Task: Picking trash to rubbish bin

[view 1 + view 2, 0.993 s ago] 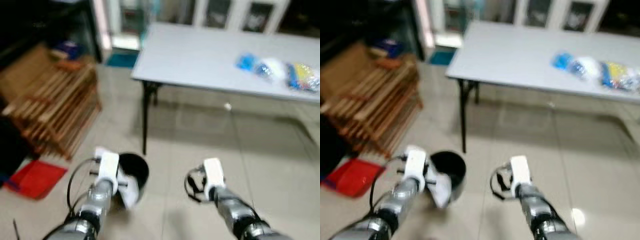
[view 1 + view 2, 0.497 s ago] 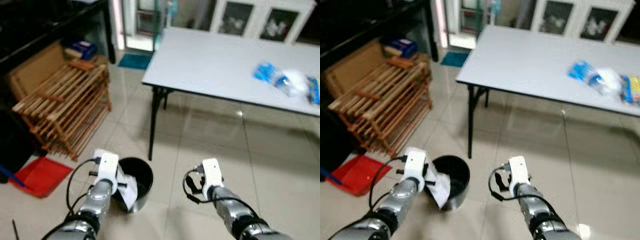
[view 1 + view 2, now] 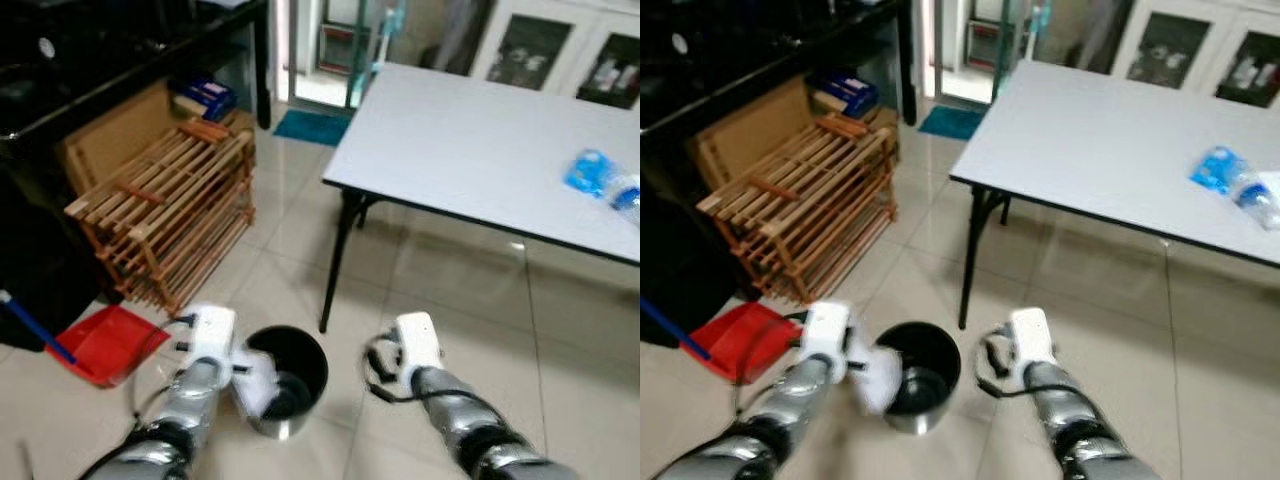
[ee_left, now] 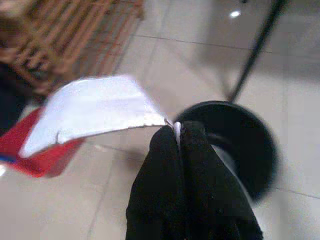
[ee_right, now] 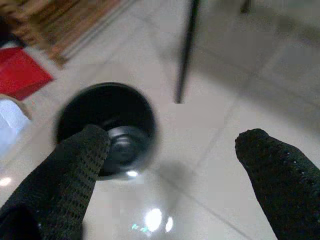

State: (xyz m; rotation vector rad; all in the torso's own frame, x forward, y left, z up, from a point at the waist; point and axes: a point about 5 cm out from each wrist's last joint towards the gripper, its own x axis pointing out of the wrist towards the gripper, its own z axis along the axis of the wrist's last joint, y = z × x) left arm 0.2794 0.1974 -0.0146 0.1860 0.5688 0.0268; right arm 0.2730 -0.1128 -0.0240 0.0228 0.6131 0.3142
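Tile floor (image 3: 470, 300); paper (image 4: 95, 112) pinched in L gripper (image 4: 176, 131) tips

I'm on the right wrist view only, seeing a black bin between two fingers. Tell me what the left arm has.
Observer: The left gripper is shut on a white paper.
Operator: Say where the paper sits against the bin.
Observer: At the near left rim of the black bin, partly over the opening.
Operator: Report what stands left of the bin.
Observer: A red dustpan, with a wooden rack behind it.
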